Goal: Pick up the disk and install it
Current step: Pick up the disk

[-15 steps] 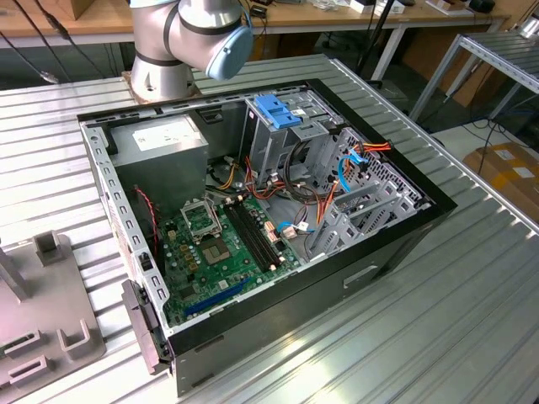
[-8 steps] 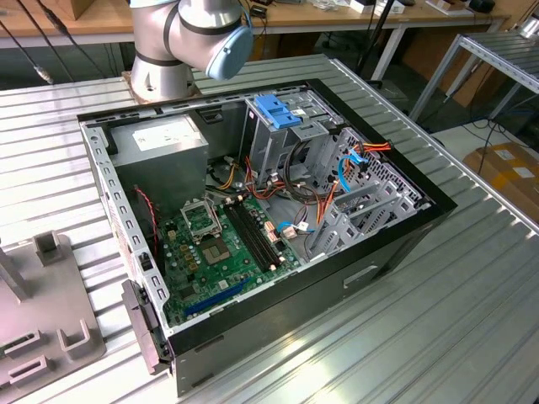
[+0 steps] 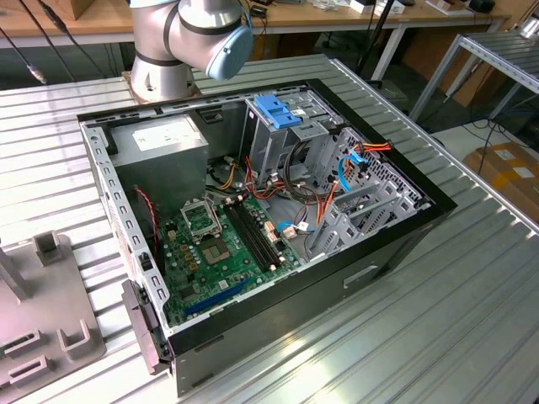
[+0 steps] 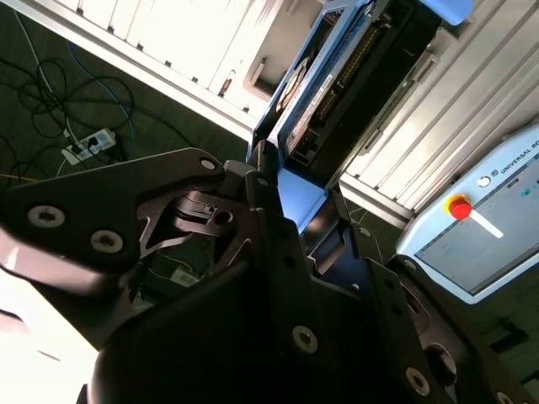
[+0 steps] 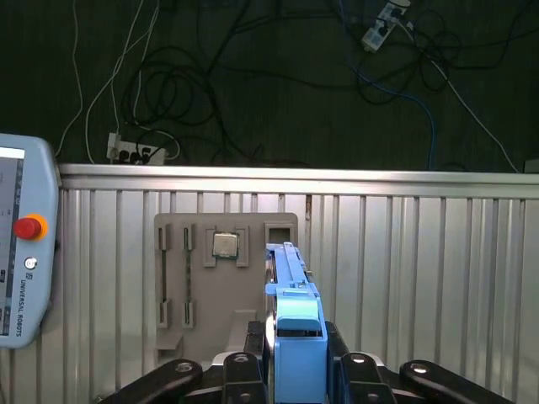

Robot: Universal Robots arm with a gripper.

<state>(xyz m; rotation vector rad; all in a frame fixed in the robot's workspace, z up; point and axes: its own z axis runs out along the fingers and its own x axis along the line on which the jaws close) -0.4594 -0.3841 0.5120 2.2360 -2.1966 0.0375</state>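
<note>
My gripper [image 5: 296,341] is shut on the disk [image 5: 295,311], a thin slab seen edge-on with a blue plastic bracket along it. Dark fingers [image 5: 253,343] press on both sides of it. In the second wrist view the disk [image 4: 337,84] shows its black body and blue edge, standing out beyond the gripper [image 4: 299,198]. It hangs in the air over the ribbed metal table [image 5: 421,252], near a grey fixture plate [image 5: 173,252]. The open computer case [image 3: 404,244] lies on the table in the exterior view, with the arm's base and elbow [image 3: 185,34] behind it.
Inside the case are a metal drive cage with a blue handle [image 3: 278,109], a grey power-supply box [image 3: 160,139] and a green motherboard [image 3: 219,248]. The fixture plate [image 3: 42,320] holds a chip [image 5: 223,244]. A teach pendant [image 5: 21,252] lies on the table. Cables [image 5: 194,84] lie on the floor beyond the table's edge.
</note>
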